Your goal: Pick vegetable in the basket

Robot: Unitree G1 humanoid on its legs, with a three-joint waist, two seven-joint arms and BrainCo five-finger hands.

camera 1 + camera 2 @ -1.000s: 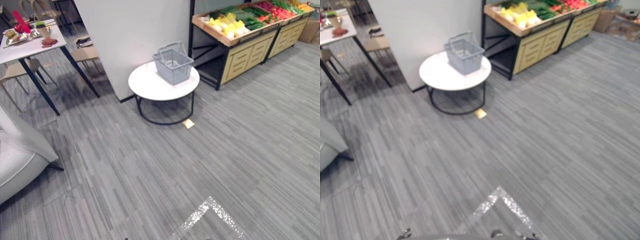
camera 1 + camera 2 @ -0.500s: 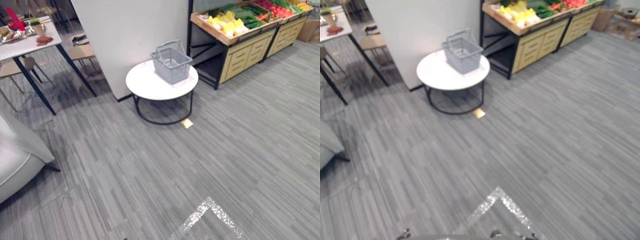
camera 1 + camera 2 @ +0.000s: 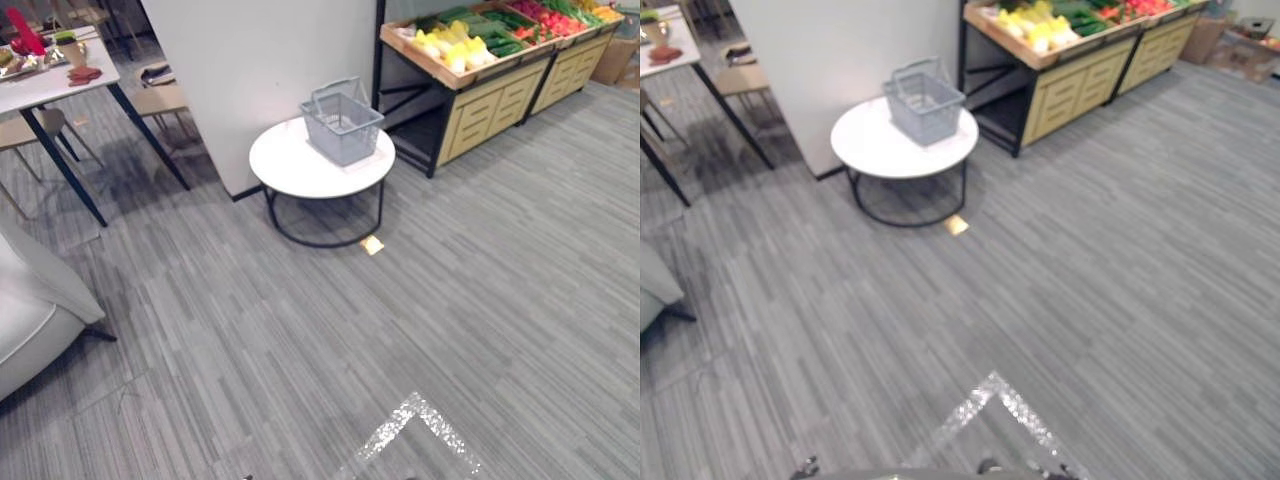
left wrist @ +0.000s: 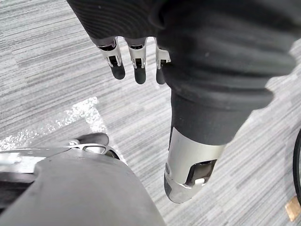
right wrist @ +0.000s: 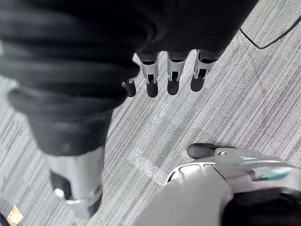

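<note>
Two hands — left hand [image 4: 135, 61] and right hand [image 5: 172, 70] — hang slack-fingered and empty; basket [image 3: 342, 125] sits on round table [image 3: 290, 168].

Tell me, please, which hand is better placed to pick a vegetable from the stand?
Right, marginally. The right hand and left hand both hang open and empty over the floor, but the vegetables on the stand lie ahead to the robot's right, past the basket.

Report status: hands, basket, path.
Hands: left hand open, empty; right hand open, empty. Grey basket on round white table, looks empty; vegetables on wooden stand beyond. Path: tan scrap on floor by table.
</note>
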